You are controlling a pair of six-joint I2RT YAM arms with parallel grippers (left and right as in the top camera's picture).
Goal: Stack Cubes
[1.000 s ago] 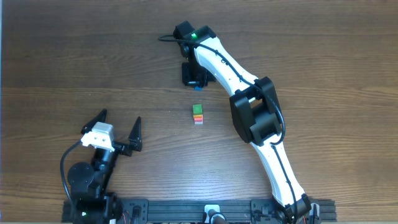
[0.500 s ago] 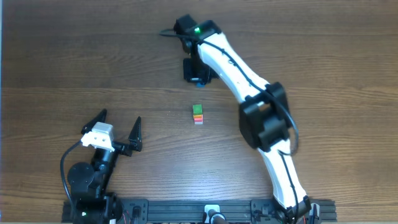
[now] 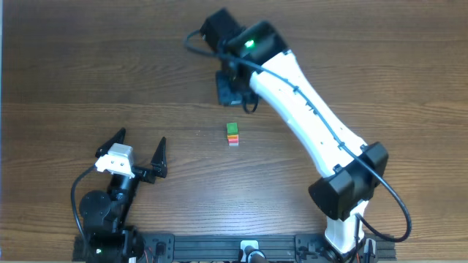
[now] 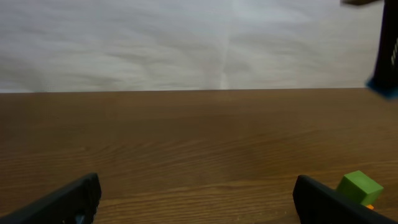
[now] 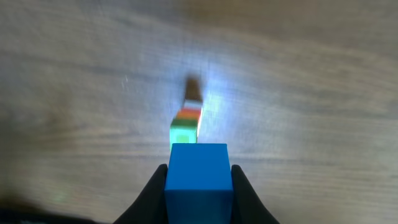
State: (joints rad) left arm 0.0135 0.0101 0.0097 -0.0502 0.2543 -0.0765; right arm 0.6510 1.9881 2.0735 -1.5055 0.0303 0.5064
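Blue cube (image 5: 199, 168) was held between the right gripper's (image 5: 199, 194) fingers, lifted above the table (image 3: 73, 58), short of the stack (image 3: 232, 134); it needed to be centred squarely over the green top before release; the left gripper (image 3: 139, 155) was parked wide open.

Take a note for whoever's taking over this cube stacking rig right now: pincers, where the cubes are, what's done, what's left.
left pincer: open, empty, parked low near its base.
right pincer: shut on the blue cube, held above the table, close to the stack but not on it.
The stack stands mid-table, green cube on top, orange under it.
Done: stack built up to green; blue picked up.
Left: line blue up over green, lower it, release, pull away.
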